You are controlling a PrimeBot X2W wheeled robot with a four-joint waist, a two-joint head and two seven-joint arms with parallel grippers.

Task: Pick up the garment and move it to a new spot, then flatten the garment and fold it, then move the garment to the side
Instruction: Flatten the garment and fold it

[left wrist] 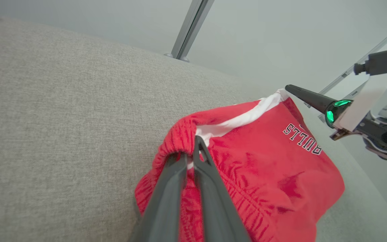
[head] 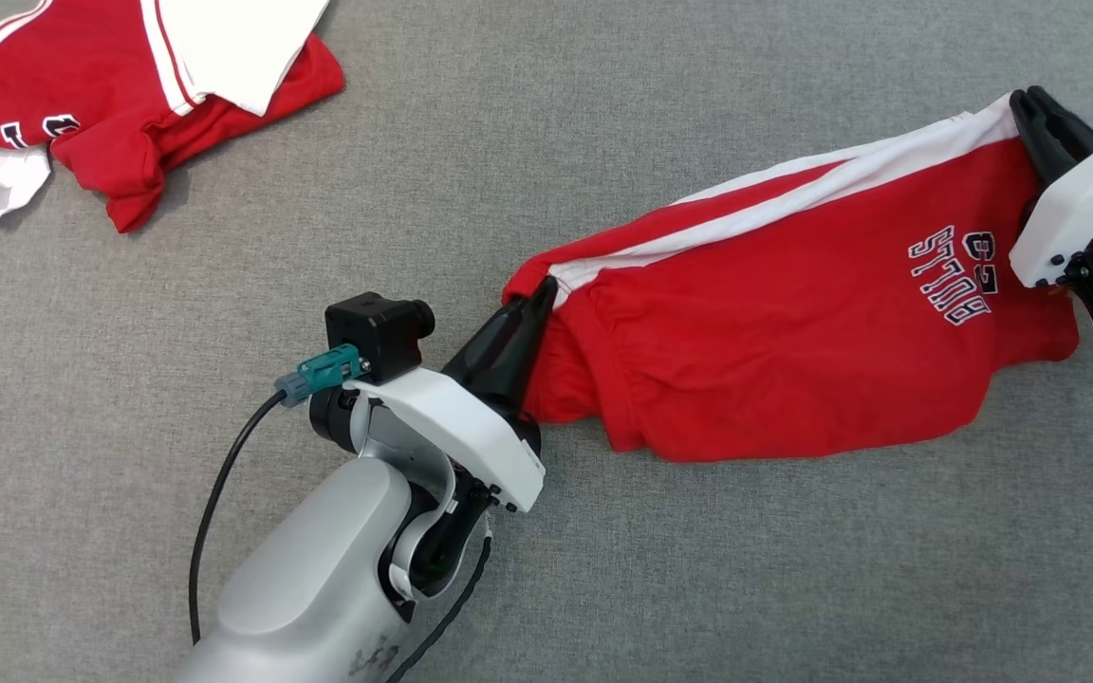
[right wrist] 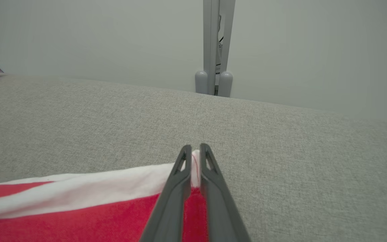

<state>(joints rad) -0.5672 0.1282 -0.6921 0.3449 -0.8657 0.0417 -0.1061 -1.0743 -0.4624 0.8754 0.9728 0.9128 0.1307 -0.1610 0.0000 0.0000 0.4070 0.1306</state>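
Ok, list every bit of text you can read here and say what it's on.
"BULLS": on the red shorts, upside down in the head view.
"23": next to that word on the shorts, also upside down.
Black-and-white lettering on the other garment: partly folded under, unreadable.

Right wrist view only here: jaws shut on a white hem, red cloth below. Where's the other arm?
Observer: The left gripper has its jaws shut on the gathered elastic end of the red garment, opposite yours.
Operator: Slack or taut between us?
Observer: Head view: the white-striped top edge runs nearly straight across to the right gripper, and the red body sags below it.
Operator: Red scrap at my far left?
Observer: That is a second garment, red and white, crumpled, lying apart from yours.
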